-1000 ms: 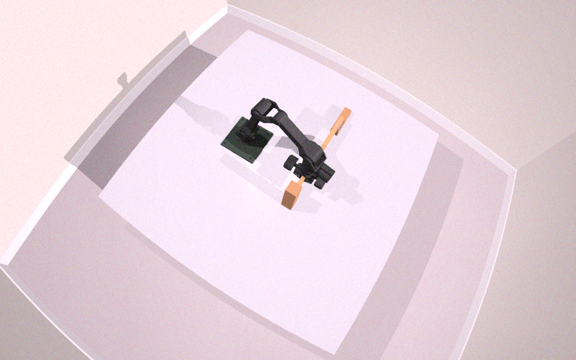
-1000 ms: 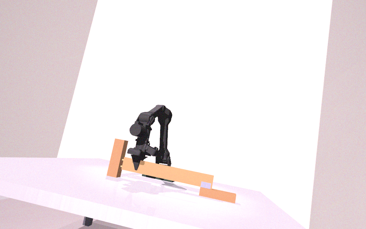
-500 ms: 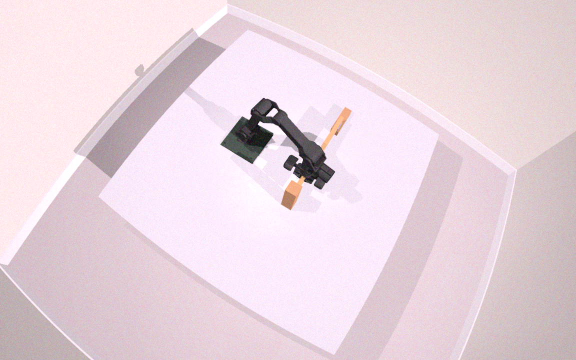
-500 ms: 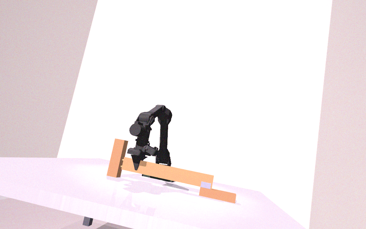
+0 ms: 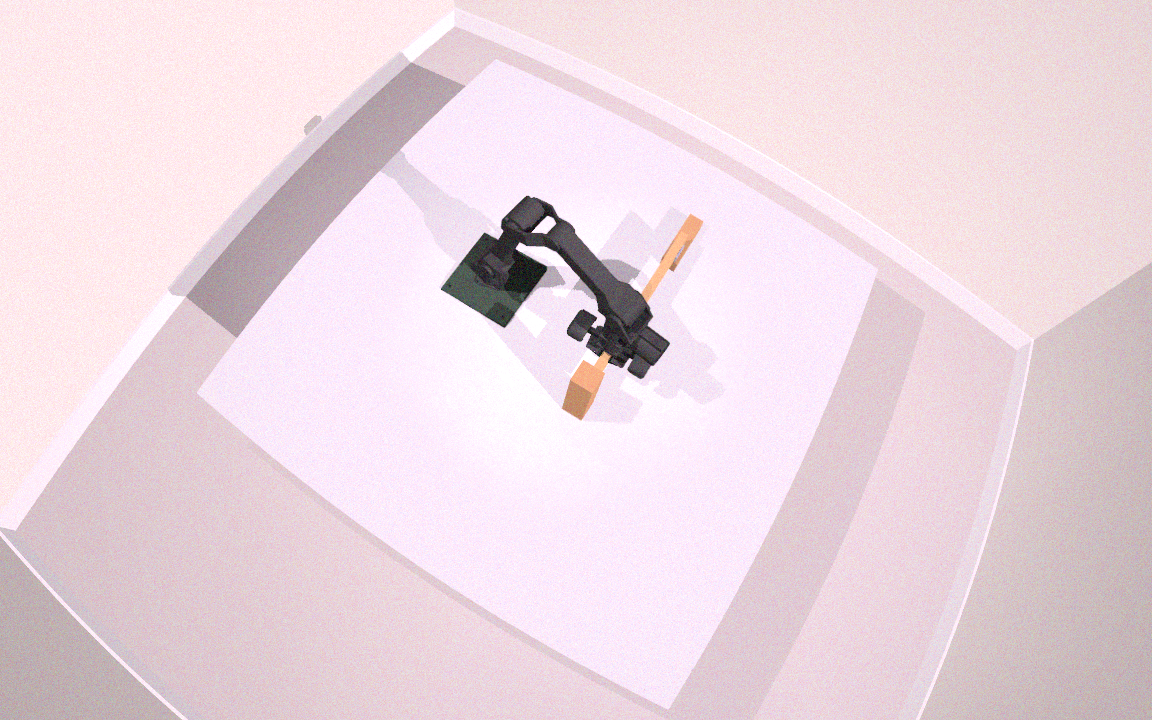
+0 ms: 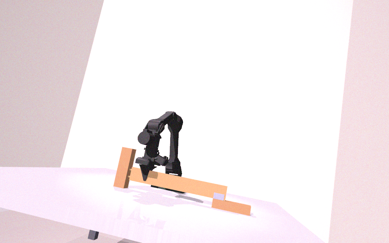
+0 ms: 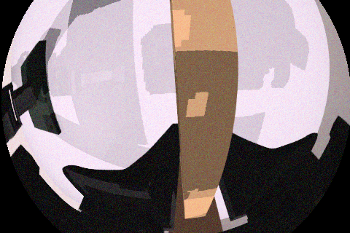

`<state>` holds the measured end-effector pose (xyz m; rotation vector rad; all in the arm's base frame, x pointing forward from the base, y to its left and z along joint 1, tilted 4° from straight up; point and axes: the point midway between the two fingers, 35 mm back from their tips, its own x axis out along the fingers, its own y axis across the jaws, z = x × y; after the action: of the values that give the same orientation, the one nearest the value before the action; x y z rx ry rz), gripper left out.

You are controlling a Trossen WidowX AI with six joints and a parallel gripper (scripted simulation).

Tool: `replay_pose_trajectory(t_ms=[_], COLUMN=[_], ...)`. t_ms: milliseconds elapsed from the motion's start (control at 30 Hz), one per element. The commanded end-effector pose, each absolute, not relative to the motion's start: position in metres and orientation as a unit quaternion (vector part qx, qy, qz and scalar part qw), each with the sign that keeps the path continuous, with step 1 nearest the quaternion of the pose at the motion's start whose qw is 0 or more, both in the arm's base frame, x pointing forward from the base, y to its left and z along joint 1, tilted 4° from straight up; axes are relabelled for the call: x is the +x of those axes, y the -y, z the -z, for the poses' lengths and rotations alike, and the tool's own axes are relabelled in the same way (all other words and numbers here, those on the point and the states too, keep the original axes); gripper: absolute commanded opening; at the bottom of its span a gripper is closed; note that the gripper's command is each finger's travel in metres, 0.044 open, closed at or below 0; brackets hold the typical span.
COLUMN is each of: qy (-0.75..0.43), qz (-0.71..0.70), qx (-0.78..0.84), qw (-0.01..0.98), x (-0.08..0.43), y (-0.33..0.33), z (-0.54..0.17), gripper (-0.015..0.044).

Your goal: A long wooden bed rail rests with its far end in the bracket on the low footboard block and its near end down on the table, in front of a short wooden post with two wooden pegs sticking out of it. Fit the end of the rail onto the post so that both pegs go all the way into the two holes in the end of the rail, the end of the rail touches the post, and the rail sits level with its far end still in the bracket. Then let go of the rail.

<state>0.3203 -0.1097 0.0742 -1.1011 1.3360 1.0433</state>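
Observation:
My gripper (image 5: pixel 613 351) (image 6: pixel 147 175) (image 7: pixel 198 193) is shut on the long wooden rail (image 5: pixel 657 282) (image 6: pixel 183 183) (image 7: pixel 205 80) near its post end, holding it clear of the table. The rail looks about level. Its far end sits in the pale bracket (image 6: pixel 218 196) on the low footboard block (image 5: pixel 695 222) (image 6: pixel 235 207). Its near end stands very close to the upright post (image 5: pixel 582 392) (image 6: pixel 123 169). A narrow gap shows in the exterior view, with short bits of the two pegs visible; their tips are hidden, apparently in the rail end. The holes are not visible.
The arm's dark base plate (image 5: pixel 508 304) lies on the table to one side of the rail and also shows at the left of the wrist view (image 7: pixel 45 113). The arm reaches over the rail. The pale table (image 5: pixel 473 501) (image 6: pixel 53 193) carries everything.

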Motion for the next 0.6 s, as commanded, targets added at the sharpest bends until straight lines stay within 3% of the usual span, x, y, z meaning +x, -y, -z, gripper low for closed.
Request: replay_pose_trajectory(t_ms=[0,567], qy=[-0.561,-0.561], qz=[-0.435,-0.435], qx=[-0.464,-0.464], qw=[0.530,0.530], x=[0.3213,0.3215], y=[0.1083,0.1073], z=[-0.0739,-0.0760], gripper=[0.0000,0.0000])
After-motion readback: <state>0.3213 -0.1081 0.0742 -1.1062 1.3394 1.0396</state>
